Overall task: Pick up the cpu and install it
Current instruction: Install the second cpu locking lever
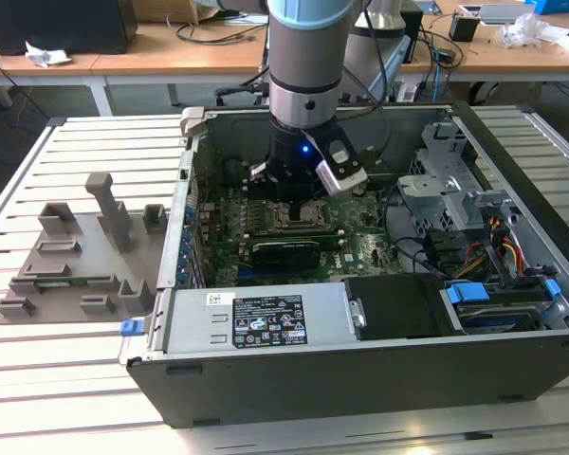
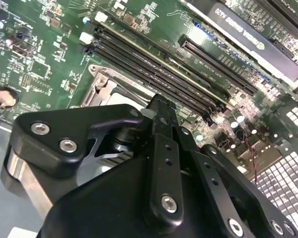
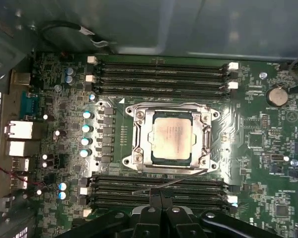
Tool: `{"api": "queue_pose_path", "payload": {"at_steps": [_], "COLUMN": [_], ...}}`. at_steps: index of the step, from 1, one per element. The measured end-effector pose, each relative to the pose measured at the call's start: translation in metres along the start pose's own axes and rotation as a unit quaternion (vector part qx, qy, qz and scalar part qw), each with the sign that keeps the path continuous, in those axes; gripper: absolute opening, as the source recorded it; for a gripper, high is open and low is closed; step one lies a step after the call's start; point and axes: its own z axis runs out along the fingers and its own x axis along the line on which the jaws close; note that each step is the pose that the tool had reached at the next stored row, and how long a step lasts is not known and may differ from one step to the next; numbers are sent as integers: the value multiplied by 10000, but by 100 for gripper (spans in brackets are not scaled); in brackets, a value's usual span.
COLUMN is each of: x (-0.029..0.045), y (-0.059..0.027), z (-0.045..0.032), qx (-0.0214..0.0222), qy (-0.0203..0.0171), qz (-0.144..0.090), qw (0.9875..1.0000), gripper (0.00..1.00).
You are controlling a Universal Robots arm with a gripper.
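My claw (image 3: pixel 161 198) hangs above the motherboard (image 3: pixel 258 148), fingers pressed together on nothing. The cpu (image 3: pixel 172 138) lies flat in its socket frame (image 3: pixel 139 136) (lever side toward me), just past my fingertips, across the nearer memory slots (image 3: pixel 159 186)

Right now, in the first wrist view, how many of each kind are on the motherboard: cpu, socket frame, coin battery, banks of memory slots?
cpu: 1
socket frame: 1
coin battery: 1
banks of memory slots: 2, one on each side of the socket frame
Total: 5
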Motion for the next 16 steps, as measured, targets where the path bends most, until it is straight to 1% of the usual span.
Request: {"api": "queue_pose_path", "payload": {"at_steps": [5,8,12,15,16], "x": [5,19,71,102,124], "y": [-8,-10,-12,-14,-14], "z": [117,157,209,252,269], "qx": [-1,-1,-8,-36,-72], "qy": [0,0,0,-1,-2], "qz": [1,0,0,-3,-7], "qw": [10000,10000,10000,10000,10000], "gripper": [11,11,11,11,11]}}
